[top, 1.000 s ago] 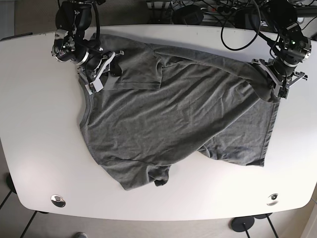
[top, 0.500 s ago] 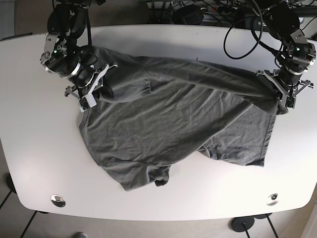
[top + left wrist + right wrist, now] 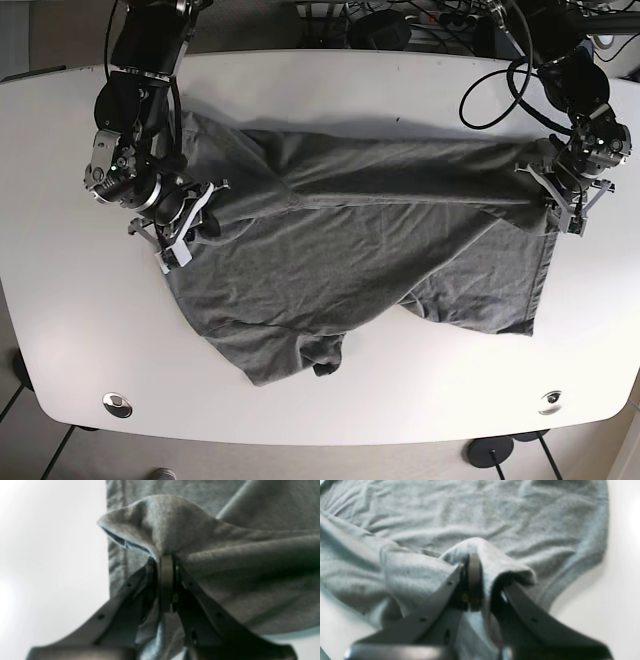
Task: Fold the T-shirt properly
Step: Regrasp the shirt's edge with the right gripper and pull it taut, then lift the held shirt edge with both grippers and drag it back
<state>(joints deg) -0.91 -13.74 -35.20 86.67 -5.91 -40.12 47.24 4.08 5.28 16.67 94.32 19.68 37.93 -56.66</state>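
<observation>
A grey T-shirt (image 3: 340, 250) lies spread and rumpled on the white table (image 3: 330, 400). Its far edge is lifted and stretched taut between both grippers. My left gripper (image 3: 555, 205) at the base view's right is shut on a bunched fold of the shirt (image 3: 160, 525); the jaws meet on the cloth (image 3: 167, 562). My right gripper (image 3: 190, 225) at the base view's left is shut on another fold (image 3: 485, 552), with the shirt body (image 3: 470, 512) lying beyond it.
Cables and dark equipment (image 3: 400, 20) sit behind the table's far edge. Two round metal fittings (image 3: 117, 404) (image 3: 549, 401) are set near the table's front corners. Bare table shows in front of the shirt and at both sides.
Both grippers have moved toward the table's front, dragging the shirt's far edge with them. The fold line between them has straightened and lies lower over the shirt.
</observation>
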